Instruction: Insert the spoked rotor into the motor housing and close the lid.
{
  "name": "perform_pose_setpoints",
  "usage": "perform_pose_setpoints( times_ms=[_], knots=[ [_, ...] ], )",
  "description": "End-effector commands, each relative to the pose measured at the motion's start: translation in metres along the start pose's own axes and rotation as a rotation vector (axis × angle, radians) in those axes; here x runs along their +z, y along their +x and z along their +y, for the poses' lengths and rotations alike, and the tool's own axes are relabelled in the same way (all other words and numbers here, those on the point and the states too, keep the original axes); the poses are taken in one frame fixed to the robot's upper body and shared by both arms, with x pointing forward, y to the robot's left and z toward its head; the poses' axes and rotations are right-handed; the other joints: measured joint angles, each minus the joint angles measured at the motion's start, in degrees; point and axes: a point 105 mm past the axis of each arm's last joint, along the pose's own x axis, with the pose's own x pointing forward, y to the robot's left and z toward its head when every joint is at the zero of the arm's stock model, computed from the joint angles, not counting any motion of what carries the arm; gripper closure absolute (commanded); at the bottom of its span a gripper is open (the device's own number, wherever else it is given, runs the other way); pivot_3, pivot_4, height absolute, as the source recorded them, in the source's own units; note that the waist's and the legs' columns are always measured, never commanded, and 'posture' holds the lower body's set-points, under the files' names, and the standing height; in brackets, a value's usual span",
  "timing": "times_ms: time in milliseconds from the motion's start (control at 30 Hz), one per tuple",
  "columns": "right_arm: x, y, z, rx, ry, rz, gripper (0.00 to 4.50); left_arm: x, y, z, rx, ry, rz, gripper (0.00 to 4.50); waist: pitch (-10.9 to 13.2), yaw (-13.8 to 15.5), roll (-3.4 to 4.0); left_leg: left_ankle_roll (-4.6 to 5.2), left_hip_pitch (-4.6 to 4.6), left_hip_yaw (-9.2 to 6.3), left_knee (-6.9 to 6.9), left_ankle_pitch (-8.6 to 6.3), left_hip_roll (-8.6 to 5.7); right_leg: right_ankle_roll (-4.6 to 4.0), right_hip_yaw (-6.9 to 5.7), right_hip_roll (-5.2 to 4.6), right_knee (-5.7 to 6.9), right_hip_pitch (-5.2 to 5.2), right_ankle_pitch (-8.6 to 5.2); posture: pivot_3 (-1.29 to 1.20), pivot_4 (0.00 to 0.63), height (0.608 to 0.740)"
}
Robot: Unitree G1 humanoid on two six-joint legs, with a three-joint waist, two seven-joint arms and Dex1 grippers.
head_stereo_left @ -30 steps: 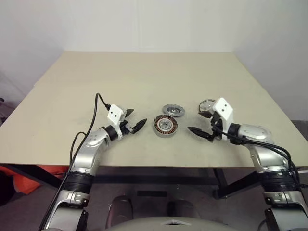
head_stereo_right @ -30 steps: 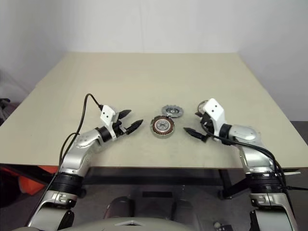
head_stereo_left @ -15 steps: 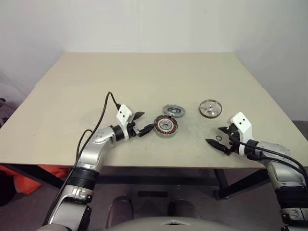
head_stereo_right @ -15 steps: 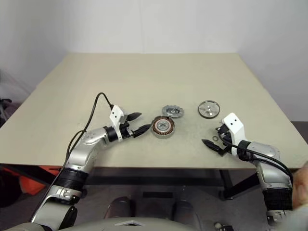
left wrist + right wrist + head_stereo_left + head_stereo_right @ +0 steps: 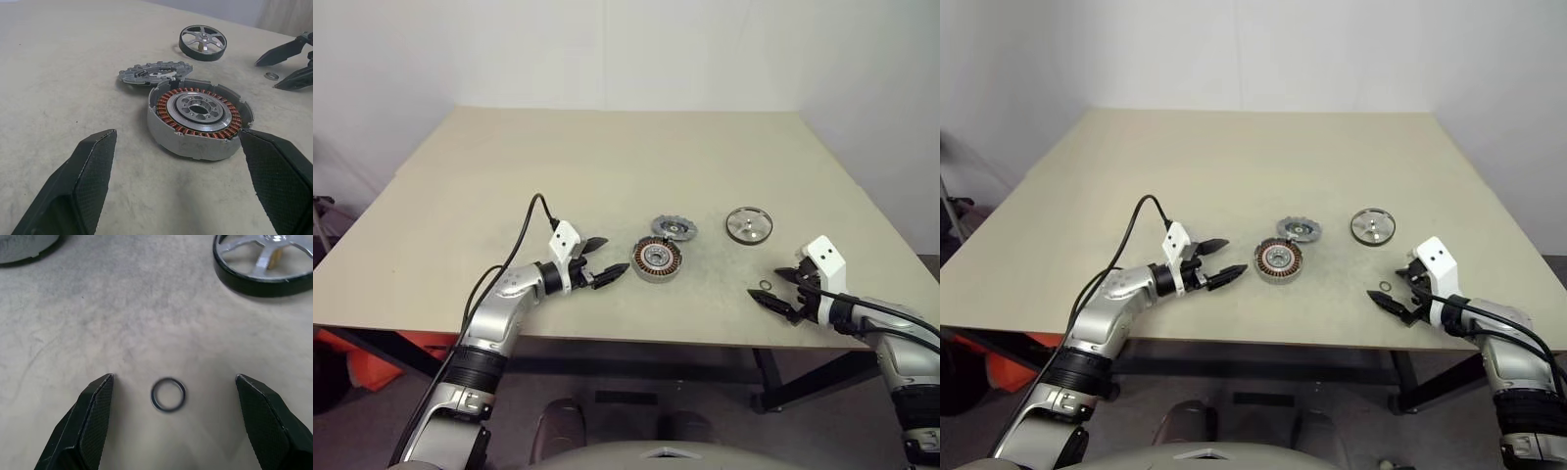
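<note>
1. Motor housing (image 5: 657, 260): sits open side up near the middle of the table's (image 5: 607, 157) front edge, its copper windings and centre bearing exposed. It looks ready to receive a part.
2. Spoked rotor (image 5: 749, 224): lies flat towards the right edge and well apart from the housing, so it is not yet inserted.
3. Lid (image 5: 674, 228): a flat grey disc with a notched rim, just behind the housing and touching or nearly touching it.
4. Left gripper (image 5: 607, 258): fingers spread and empty, low at the housing's left side, probably to steady it.
5. Right gripper (image 5: 771, 287): fingers spread wide and holding nothing, by the front-right corner.
6. Small ring (image 5: 168, 394): lies loose on the table between the right gripper's fingers.
</note>
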Motion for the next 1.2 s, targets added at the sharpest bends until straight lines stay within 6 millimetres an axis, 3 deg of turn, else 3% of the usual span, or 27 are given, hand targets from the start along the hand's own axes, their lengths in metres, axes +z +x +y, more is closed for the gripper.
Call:
perform_pose_setpoints(
  times_ms=[33, 100, 467, 500, 667, 867, 1000, 1200],
  knots=[
    [-0.016, -0.012, -0.013, -0.051, 0.032, 0.059, 0.02, 0.012, 0.001, -0.002, -0.010, 0.039, -0.031, 0.25, 0.0, 0.0, -0.01, 0.02, -0.01, 0.00, 0.00, -0.01, -0.01, 0.02, 0.00, -0.02, 0.00, 0.01, -0.01, 0.00, 0.000, 0.740],
    [-0.017, -0.011, -0.012, -0.050, 0.034, 0.062, 0.02, 0.012, 0.002, -0.002, -0.007, 0.041, -0.031, 0.25, 0.0, 0.0, -0.02, 0.04, -0.01, 0.00, 0.00, -0.03, -0.04, 0.04, -0.01, -0.05, 0.00, 0.02, -0.02, 0.00, 0.000, 0.740],
    [-0.017, -0.002, -0.006, -0.019, 0.026, 0.072, 3.68, 0.013, 0.000, 0.004, 0.024, 0.058, -0.032, 0.25, -0.1, -0.3, -0.14, 0.03, 0.26, 0.02, -0.23, -0.02, -0.06, 0.16, -0.02, -0.07, 0.00, 0.12, -0.09, 0.00, 0.000, 0.740],
    [-0.016, -0.001, -0.006, -0.018, 0.025, 0.071, 3.82, 0.013, 0.001, 0.004, 0.026, 0.059, -0.032, 0.25, -0.1, -0.4, -0.15, 0.02, 0.31, 0.02, -0.28, -0.01, -0.07, 0.16, -0.02, -0.07, -0.01, 0.14, -0.10, 0.00, 0.000, 0.740],
    [0.000, 0.009, 0.002, 0.018, -0.007, 0.026, 3.83, 0.013, 0.001, 0.006, 0.038, 0.062, -0.033, 0.25, -0.1, -0.5, -0.15, 0.00, 0.40, 0.03, -0.37, 0.00, -0.07, 0.18, -0.02, -0.06, -0.03, 0.15, -0.11, 0.00, 0.000, 0.740],
    [0.055, 0.030, 0.024, 0.088, -0.027, -0.157, 3.83, 0.013, 0.001, 0.009, 0.047, 0.063, -0.034, 0.25, -0.1, -1.7, -0.11, -0.15, 0.40, 0.04, -0.67, 0.09, -0.02, 0.18, 0.01, 0.01, -0.01, -0.10, -0.11, 0.00, 0.000, 0.740],
    [0.096, 0.048, 0.052, 0.187, -0.072, -0.246, 3.83, 0.013, 0.001, 0.008, 0.053, 0.065, -0.035, 0.25, -0.1, -2.0, 0.09, -0.30, 0.16, 0.05, -0.76, 0.19, -0.01, 0.14, 0.03, 0.05, 0.09, -0.44, -0.09, 0.00, 0.000, 0.740],
    [0.130, 0.072, 0.094, 0.330, -0.155, -0.297, 3.83, 0.014, -0.001, 0.011, 0.073, 0.068, -0.040, 0.25, -0.1, -1.8, 0.09, -0.26, -0.21, 0.10, -0.77, 0.17, -0.01, -0.33, 0.01, 0.05, 0.05, -0.71, 0.14, 0.00, 0.000, 0.740]
  ],
)
